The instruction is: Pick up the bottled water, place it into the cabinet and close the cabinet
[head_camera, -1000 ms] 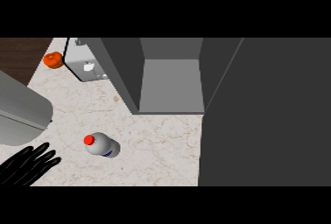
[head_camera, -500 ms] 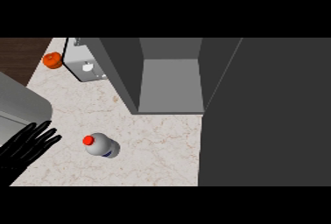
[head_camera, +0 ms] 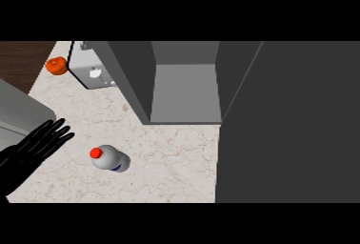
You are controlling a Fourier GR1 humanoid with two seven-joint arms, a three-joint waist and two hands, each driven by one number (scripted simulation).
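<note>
Left hand [head_camera: 35,147] low at the left edge, over the counter [head_camera: 169,162], fingers [head_camera: 55,132] straight, pointing up and to the right. Bottled water [head_camera: 110,159] upright just right of the fingers, not touching. Open cabinet [head_camera: 184,90] farther off, up and right of the fingertips. Small box [head_camera: 95,76] and round fruit [head_camera: 57,66] far beyond the fingertips, near the back.

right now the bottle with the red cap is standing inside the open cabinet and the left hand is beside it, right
Not quite. The head view shows the bottle standing on the counter in front of the open cabinet, not inside it. The left hand is beside it, fingers straight.
</note>
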